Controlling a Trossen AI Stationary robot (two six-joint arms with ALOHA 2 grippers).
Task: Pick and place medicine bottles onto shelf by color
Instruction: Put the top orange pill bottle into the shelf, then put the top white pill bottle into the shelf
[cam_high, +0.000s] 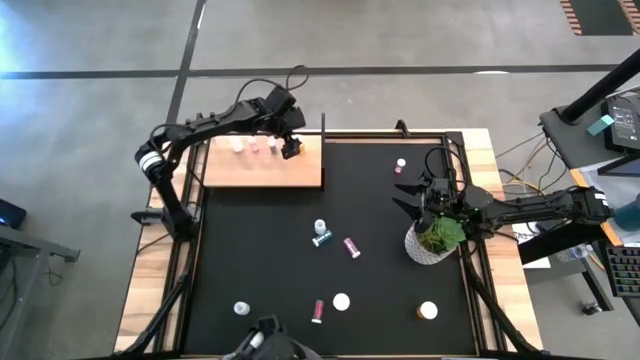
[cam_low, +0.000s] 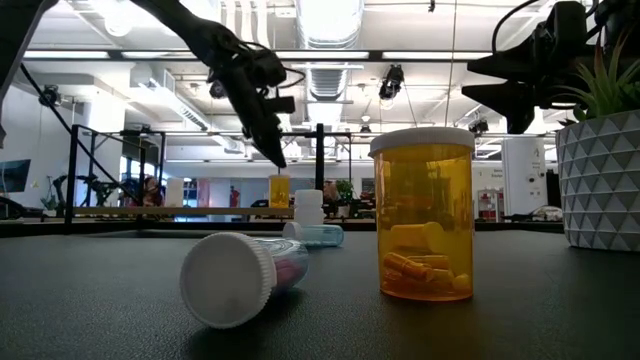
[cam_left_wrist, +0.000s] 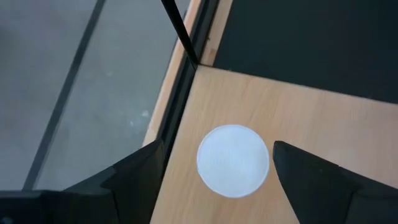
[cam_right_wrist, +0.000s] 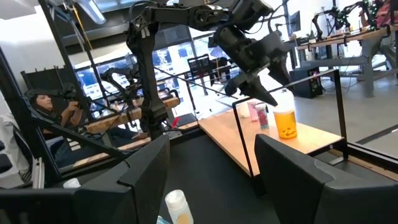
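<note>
The pale wood shelf (cam_high: 262, 168) lies at the table's far left. On it stand several small medicine bottles in a row (cam_high: 254, 146), and an orange one with a white cap (cam_left_wrist: 233, 160) at the row's right end. My left gripper (cam_high: 291, 150) hovers open just above that orange bottle (cam_right_wrist: 286, 122), a finger on either side of the cap and clear of it. My right gripper (cam_high: 412, 196) waits open and empty at the right, beside the plant pot (cam_high: 433, 240). More bottles stand or lie on the black mat (cam_high: 322, 238).
Loose bottles are scattered over the mat: a pink one (cam_high: 352, 247), another pink one (cam_high: 318, 311), white-capped ones (cam_high: 342, 301) (cam_high: 401, 163), an orange one near the front right (cam_high: 428, 311). A thin black post (cam_high: 323, 125) stands at the shelf's far right corner.
</note>
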